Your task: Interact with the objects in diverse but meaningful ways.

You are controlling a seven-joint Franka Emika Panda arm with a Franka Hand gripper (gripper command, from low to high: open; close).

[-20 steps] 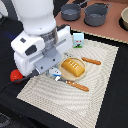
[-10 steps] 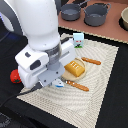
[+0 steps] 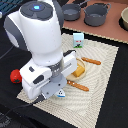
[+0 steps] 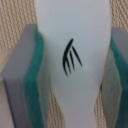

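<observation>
A smooth white piece (image 4: 75, 55) with a black claw-like mark, no readable writing, stood between the gripper (image 4: 74, 80)'s green pads (image 4: 37, 75), seemingly clamped, over the beige mat (image 3: 102, 80). Farther off sat the bread loaf (image 3: 79, 70) and the blue-green printed carton (image 3: 78, 40).

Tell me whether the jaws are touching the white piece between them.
Touching. The wrist view shows the white piece pressed against the green pads on both sides, no gap.
</observation>
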